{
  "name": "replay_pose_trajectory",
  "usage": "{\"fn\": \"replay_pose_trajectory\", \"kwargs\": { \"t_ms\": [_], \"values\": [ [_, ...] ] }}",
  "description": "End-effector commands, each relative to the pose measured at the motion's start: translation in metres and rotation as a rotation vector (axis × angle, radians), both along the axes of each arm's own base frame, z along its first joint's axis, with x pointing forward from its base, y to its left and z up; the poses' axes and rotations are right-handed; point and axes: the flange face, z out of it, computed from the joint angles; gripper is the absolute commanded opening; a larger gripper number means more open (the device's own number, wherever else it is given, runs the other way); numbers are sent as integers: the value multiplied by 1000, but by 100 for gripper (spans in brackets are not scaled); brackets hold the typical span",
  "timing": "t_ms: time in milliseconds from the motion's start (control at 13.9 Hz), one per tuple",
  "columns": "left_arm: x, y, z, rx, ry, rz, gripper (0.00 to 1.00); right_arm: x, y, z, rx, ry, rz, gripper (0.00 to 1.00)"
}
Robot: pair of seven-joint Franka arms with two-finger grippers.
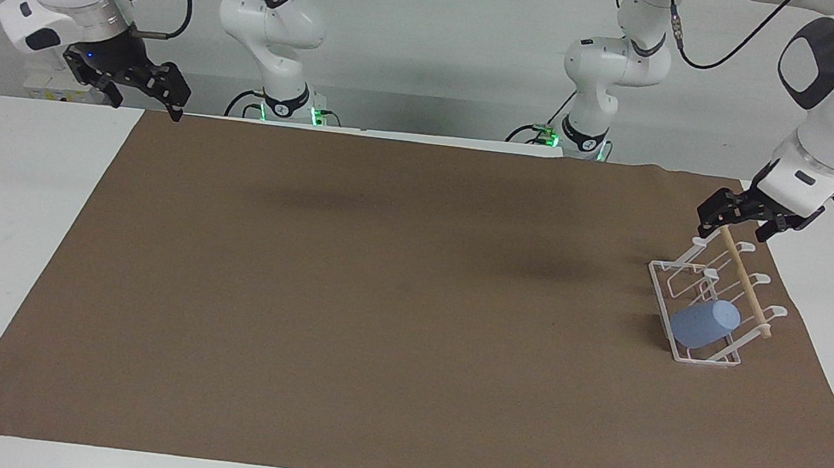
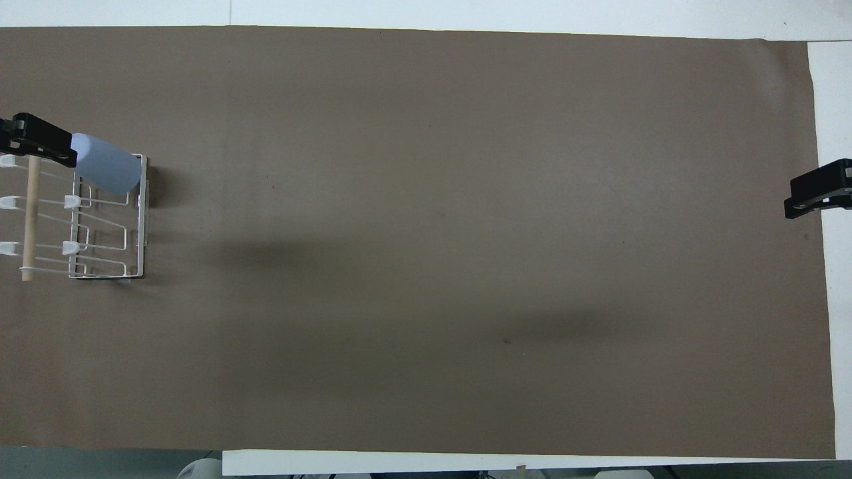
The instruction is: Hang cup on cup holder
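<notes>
The light-blue cup (image 1: pixel 703 324) sits tilted, mouth down, over a prong of the white wire cup holder (image 1: pixel 663 297), at the holder's end farther from the robots. In the overhead view the cup (image 2: pixel 106 173) lies on the same end of the cup holder (image 2: pixel 142 219). The wooden rod (image 1: pixel 745 284) crosses the holder's top. My left gripper (image 1: pixel 737 223) is open and empty, raised over the rod's end farther from the robots; it also shows in the overhead view (image 2: pixel 40 141). My right gripper (image 1: pixel 145 103) is open and empty and waits over the mat's edge at the right arm's end (image 2: pixel 813 193).
A brown mat (image 1: pixel 379 300) covers most of the white table (image 1: pixel 7 222). The holder stands near the mat's edge at the left arm's end.
</notes>
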Motion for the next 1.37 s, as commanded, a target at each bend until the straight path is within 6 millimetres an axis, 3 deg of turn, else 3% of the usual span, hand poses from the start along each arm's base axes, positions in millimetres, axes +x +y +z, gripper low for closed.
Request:
{"fn": "replay_pose_trajectory", "kwargs": {
  "t_ms": [0, 289, 1299],
  "values": [
    [-10, 6, 19, -11, -46, 9, 100, -5, 0, 1, 14, 3, 15, 100],
    [-35, 0, -7, -13, -2, 15, 100, -5, 0, 1, 14, 3, 15, 100],
    [-49, 0, -5, -31, 52, 61, 100, -5, 0, 1, 14, 3, 15, 100]
  ]
}}
